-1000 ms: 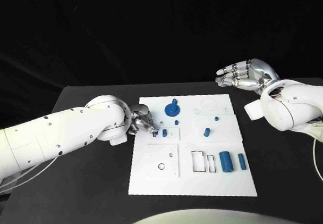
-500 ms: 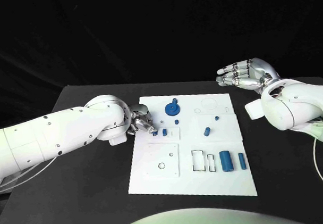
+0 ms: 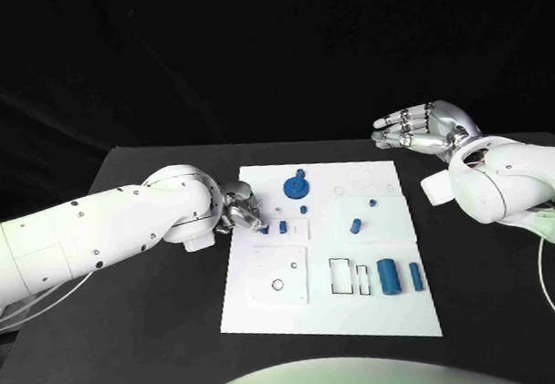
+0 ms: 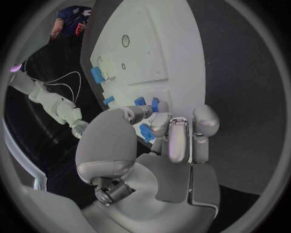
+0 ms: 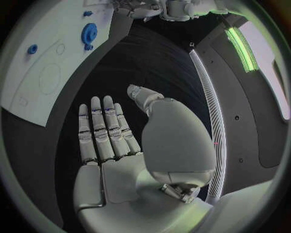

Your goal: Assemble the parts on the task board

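Left hand (image 3: 241, 211) at the task board's (image 3: 289, 314) left edge, fingers curled around a small blue part (image 4: 146, 132). Right hand (image 3: 423, 127) raised beyond the far right corner, released, grasping nothing.

The room is dark all around, but strong light falls from above onto the task board (image 3: 328, 311), which glows bright white on the black table (image 3: 133, 334). The white arms shine too, with a faint green tint low down. The left hand (image 3: 241, 210) and the right hand (image 3: 420, 127) catch small sparkles on their silver fingers. Shadows are soft and hard to see. The wrist pictures are round and bend straight edges near the rim. A green strip of light (image 5: 241, 42) glares in the right wrist view.
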### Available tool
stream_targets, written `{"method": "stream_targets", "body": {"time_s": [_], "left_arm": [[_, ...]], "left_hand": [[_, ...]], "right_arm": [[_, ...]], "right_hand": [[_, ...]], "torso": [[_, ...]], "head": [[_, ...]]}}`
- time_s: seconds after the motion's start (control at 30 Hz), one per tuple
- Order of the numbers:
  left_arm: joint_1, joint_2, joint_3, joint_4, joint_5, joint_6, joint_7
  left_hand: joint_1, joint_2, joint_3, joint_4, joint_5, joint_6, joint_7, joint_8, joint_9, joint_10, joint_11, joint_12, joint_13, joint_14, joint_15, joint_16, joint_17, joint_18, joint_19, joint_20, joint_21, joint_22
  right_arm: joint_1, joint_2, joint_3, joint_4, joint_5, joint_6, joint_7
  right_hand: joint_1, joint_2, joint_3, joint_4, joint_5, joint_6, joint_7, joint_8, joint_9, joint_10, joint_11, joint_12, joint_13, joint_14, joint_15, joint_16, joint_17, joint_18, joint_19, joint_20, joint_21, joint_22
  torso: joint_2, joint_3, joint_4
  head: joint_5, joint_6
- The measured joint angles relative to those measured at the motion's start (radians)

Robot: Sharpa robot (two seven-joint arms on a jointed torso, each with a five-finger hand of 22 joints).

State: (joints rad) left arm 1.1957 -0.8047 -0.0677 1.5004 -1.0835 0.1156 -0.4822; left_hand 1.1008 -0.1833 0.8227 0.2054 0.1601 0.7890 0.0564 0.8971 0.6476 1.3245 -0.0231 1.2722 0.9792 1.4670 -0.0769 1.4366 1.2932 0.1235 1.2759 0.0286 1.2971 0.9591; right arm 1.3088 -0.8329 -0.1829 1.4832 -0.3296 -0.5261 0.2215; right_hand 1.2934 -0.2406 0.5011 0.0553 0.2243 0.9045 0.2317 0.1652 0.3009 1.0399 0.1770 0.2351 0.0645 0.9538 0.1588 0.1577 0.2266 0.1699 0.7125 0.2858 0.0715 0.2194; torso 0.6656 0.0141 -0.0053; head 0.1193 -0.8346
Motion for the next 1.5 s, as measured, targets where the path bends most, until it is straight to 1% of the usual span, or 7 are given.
{"method": "stream_targets", "body": {"time_s": [0.83,0.9,1.0,1.13,1.33,1.37,1.5], "left_arm": [[0.001,0.01,0.001,-0.006,0.001,0.008,-0.01],[0.001,0.012,0.001,-0.007,0.002,0.009,-0.012],[0.002,0.014,0.001,-0.009,0.003,0.009,-0.015],[0.002,0.017,0.001,-0.011,0.006,0.009,-0.019],[0.002,0.019,0.002,-0.013,0.01,0.009,-0.023],[0.002,0.019,0.002,-0.013,0.011,0.009,-0.024],[0.002,0.02,0.002,-0.014,0.013,0.009,-0.026]], "left_hand": [[-0.012,-0.002,0.0,0.0,0.006,0.002,0.002,0.0,0.001,0.0,0.0,0.0,-0.009,0.0,0.0,0.0,0.0,0.0,0.0,0.0,0.0,0.004],[-0.034,-0.01,0.066,-0.066,0.005,0.007,0.004,0.002,0.001,0.0,0.0,-0.008,-0.022,0.0,0.0,0.0,0.0,0.0,0.0,0.0,0.0,0.005],[-0.04,-0.011,0.066,-0.066,0.006,0.01,0.003,0.002,0.001,0.0,0.0,-0.009,-0.029,0.0,0.0,0.0,0.0,0.0,0.0,0.0,0.0,0.005],[-0.054,-0.01,0.066,-0.066,0.006,0.008,0.002,0.009,0.005,0.009,-0.009,-0.003,-0.003,-0.004,-0.003,0.0,0.0,0.0,0.0,0.0,0.0,0.005],[-0.059,-0.007,0.065,-0.068,-0.002,0.009,0.001,0.009,0.008,0.009,-0.009,-0.003,0.0,0.0,-0.007,0.0,0.0,0.0,0.0,0.0,-0.001,0.005],[-0.064,-0.012,0.063,-0.07,-0.002,0.013,-0.003,0.009,0.007,0.009,-0.009,-0.003,0.001,0.0,-0.007,0.0,0.0,0.0,0.0,0.0,-0.001,0.005],[-0.073,-0.013,0.06,-0.072,-0.006,0.014,-0.008,0.009,0.007,0.013,-0.013,-0.003,0.002,0.0,-0.007,0.0,0.0,0.0,0.0,0.0,-0.001,0.004]], "right_arm": [[0.0,-0.002,0.0,0.0,0.003,0.003,0.0],[0.0,-0.002,0.0,0.0,0.003,0.003,0.0],[0.0,-0.002,0.0,0.0,0.004,0.003,0.0],[0.0,-0.002,0.0,0.0,0.004,0.004,0.0],[0.0,-0.002,0.0,0.0,0.004,0.006,0.0],[0.0,-0.002,0.0,0.0,0.005,0.007,0.0],[0.0,-0.002,0.0,0.0,0.006,0.008,0.0]], "right_hand": [[0.0,0.0,0.0,0.0,0.0,0.0,0.0,0.0,-0.001,0.0,0.0,0.0,0.0,0.0,0.0,0.0,-0.003,0.0,0.0,0.0,0.0,-0.002],[0.0,0.0,0.0,0.0,0.0,0.0,0.0,0.0,-0.001,0.0,0.0,0.0,0.0,0.0,0.0,0.0,-0.003,0.0,0.0,0.0,0.0,-0.002],[0.0,0.0,0.0,0.0,0.0,0.0,0.0,0.0,-0.001,0.0,0.0,0.0,0.0,0.0,0.0,0.0,-0.003,0.0,0.0,0.0,0.0,-0.002],[-0.001,0.001,0.0,0.0,0.0,0.0,0.0,0.0,-0.001,0.0,0.0,-0.004,0.0,0.0,0.0,0.0,-0.003,0.0,0.0,0.0,0.0,-0.002],[-0.008,0.0,0.0,0.0,-0.004,0.0,0.0,0.0,-0.002,0.0,0.0,-0.004,0.0,0.0,0.0,0.0,-0.005,0.0,0.0,0.0,0.0,-0.004],[-0.008,0.0,0.0,0.0,-0.004,0.0,0.0,0.0,-0.002,0.0,0.0,-0.004,0.0,0.0,0.0,0.0,-0.005,0.0,0.0,0.0,0.0,-0.004],[-0.013,0.005,-0.003,0.003,-0.012,0.0,0.0,-0.004,-0.002,0.0,0.0,-0.006,0.0,0.0,0.0,0.0,-0.008,0.0,0.0,0.0,0.0,-0.007]], "torso": [[0.0,0.0014,-0.0012],[0.0,0.0015,-0.0012],[0.0,0.0016,-0.0012],[0.0,0.0017,-0.0007],[0.0,0.0017,-0.0005],[0.0,0.0016,-0.0005],[0.0,0.0012,-0.0003]], "head": [[0.0,-0.002],[-0.001,-0.003],[-0.002,-0.003],[-0.003,-0.003],[-0.004,-0.003],[-0.004,-0.003],[-0.003,-0.003]]}}
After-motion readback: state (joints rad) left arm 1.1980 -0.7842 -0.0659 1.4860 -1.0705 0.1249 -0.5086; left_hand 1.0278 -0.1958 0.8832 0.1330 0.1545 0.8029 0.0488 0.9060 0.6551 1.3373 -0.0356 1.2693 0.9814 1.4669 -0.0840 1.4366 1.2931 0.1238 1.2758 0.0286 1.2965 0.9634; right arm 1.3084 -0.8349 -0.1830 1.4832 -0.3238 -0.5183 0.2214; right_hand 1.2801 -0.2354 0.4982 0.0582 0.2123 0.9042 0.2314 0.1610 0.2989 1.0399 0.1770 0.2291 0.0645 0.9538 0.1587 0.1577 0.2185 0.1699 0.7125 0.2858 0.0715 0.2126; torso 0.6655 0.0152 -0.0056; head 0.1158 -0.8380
